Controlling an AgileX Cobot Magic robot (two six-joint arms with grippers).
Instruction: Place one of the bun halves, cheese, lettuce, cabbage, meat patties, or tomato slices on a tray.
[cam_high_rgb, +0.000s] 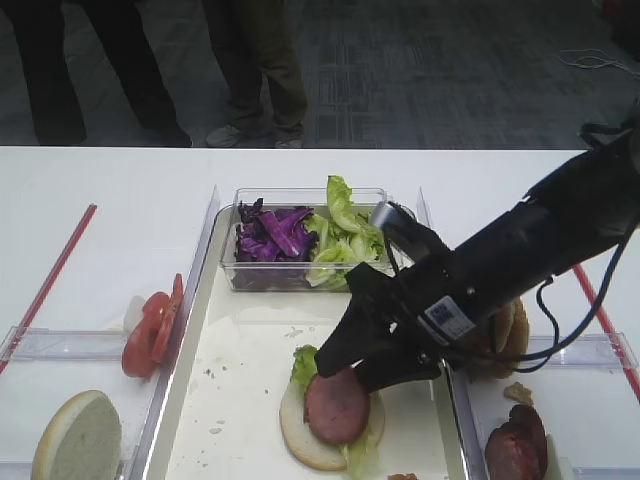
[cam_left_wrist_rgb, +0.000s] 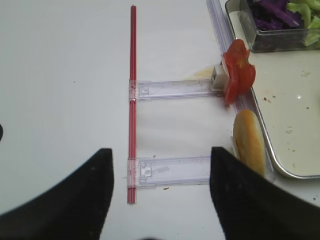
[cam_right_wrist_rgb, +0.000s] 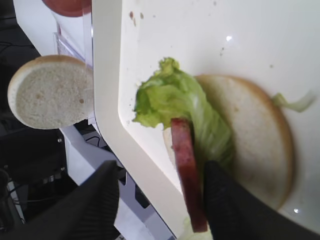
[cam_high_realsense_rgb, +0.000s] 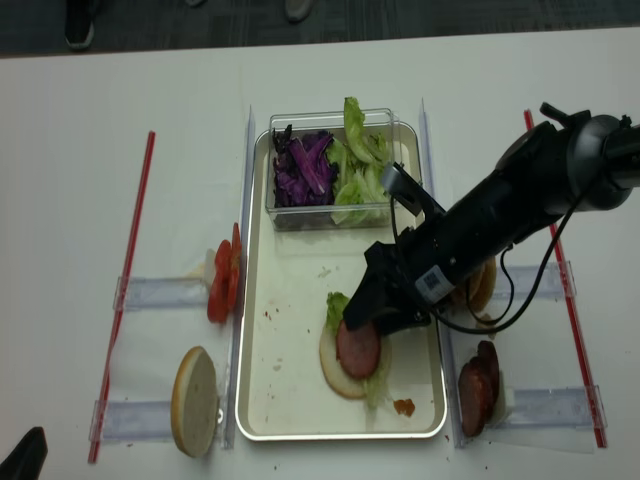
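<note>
The tray (cam_high_rgb: 200, 400) already carries a bun half (cam_high_rgb: 305, 440) near its front edge, with lettuce (cam_high_rgb: 303, 364) on the bun and a meat patty (cam_high_rgb: 337, 408) on top of the lettuce. The right gripper (cam_high_rgb: 352, 378) hangs just above the patty; its fingers (cam_right_wrist_rgb: 90, 210) stand wide apart, one of them beside the patty's edge, so the patty looks released and this placing is nearly done. What remains seems only to lift away. The left gripper (cam_left_wrist_rgb: 160, 200), left of the tray, is wide and empty.

white sticker (cam_high_rgb: 449, 318) on right arm, print unreadable
</note>
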